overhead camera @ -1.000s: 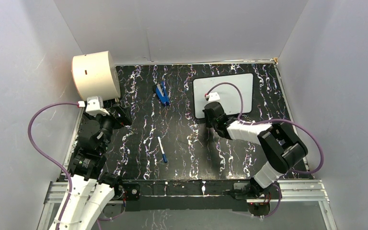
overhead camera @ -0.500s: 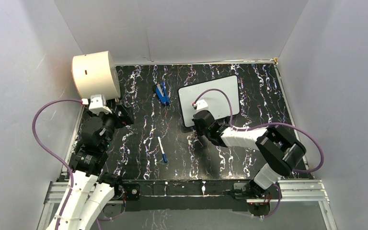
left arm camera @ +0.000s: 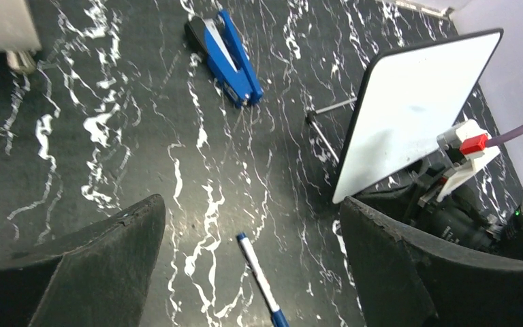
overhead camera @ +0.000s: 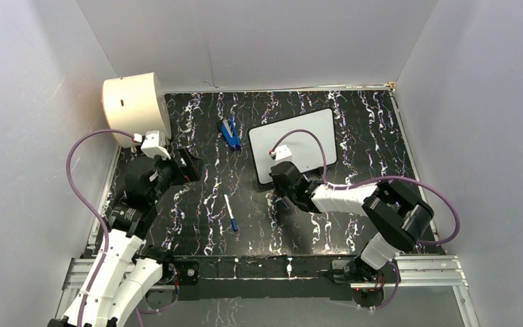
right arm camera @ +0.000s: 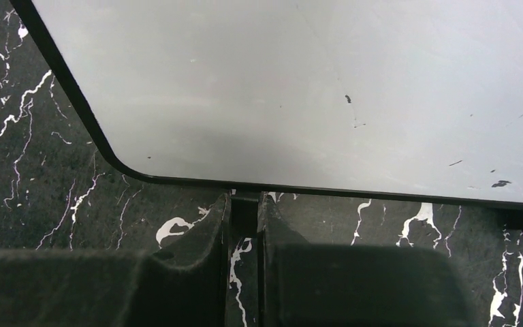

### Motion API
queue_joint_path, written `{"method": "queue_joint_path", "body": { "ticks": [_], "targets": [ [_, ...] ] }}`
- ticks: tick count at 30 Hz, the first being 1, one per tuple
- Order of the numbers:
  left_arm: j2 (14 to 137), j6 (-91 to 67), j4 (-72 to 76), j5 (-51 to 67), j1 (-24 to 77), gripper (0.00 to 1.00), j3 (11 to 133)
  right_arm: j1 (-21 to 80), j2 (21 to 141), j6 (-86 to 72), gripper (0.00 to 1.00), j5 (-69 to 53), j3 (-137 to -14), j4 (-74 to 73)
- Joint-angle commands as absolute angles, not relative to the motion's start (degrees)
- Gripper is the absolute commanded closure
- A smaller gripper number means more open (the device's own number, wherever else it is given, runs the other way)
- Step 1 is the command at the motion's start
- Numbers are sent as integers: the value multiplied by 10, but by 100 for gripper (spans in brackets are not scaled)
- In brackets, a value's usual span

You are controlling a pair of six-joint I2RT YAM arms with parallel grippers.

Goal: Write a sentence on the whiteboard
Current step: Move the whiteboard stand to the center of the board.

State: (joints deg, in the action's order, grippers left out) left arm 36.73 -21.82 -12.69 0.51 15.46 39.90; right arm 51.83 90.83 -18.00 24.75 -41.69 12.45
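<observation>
The whiteboard (overhead camera: 299, 139) lies tilted on the black marbled table, right of centre, and its face is blank; no blue lettering shows. It also shows in the left wrist view (left arm camera: 415, 116) and the right wrist view (right arm camera: 313, 88). My right gripper (overhead camera: 276, 180) is shut on a small black tab at the board's near rim (right arm camera: 245, 204). A white marker pen with a blue cap (overhead camera: 230, 212) lies near the table's middle. My left gripper (overhead camera: 189, 167) is open and empty, hovering above and left of the pen (left arm camera: 259, 276), jaws wide apart (left arm camera: 248, 204).
A cream cylindrical drum (overhead camera: 135, 105) stands at the back left corner. A blue and black stapler lies behind the pen, left of the board (left arm camera: 226, 58). Grey walls close in the table on three sides.
My right gripper has dragged the whiteboard left and nearer, turning it askew. My left arm has swung right, toward the table's middle.
</observation>
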Motion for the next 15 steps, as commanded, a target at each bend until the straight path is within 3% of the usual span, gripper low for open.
{"method": "queue_joint_path", "body": {
  "ticks": [1, 15],
  "targets": [
    [401, -256, -189, 62, 156, 5, 434, 537, 881, -204, 85, 239, -410, 158],
    [468, -344, -219, 95, 170, 10, 384, 542, 816, -208, 58, 241, -355, 182]
  ]
}}
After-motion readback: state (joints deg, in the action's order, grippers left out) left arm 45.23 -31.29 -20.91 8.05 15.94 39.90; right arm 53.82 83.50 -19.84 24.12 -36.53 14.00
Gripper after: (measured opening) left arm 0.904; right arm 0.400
